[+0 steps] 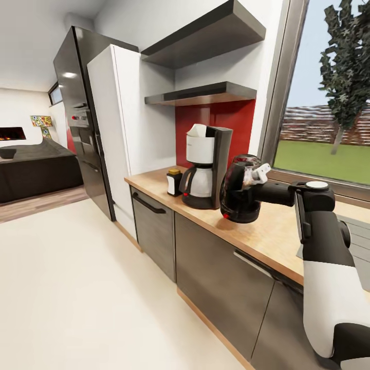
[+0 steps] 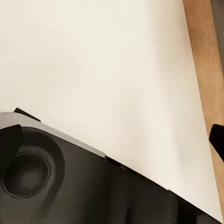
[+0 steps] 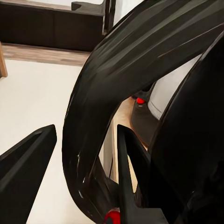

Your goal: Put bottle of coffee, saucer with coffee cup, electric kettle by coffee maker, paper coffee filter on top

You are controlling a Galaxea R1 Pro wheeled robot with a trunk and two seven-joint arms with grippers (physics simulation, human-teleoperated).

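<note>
Beyond the gripper, bottle of coffee (image 1: 173, 182) and coffee maker (image 1: 205, 167) stand on the kitchen countertop (image 1: 262, 234). The right gripper (image 1: 245, 181) clasps the electric kettle (image 1: 240, 197) by its handle, airborne; swinging could strike the coffee maker.

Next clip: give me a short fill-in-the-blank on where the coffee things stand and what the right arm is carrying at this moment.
1. The right gripper is shut on the black curved ____ of the rounded clear glass electric kettle.
2. The small dark bottle of coffee with a yellow-brown cap stands on the light wooden ____.
3. The white paper coffee filter sits on top of the tall black ____.
4. The kettle is held tilted above the countertop, near its front ____.

Missing words: handle; countertop; coffee maker; edge
</note>
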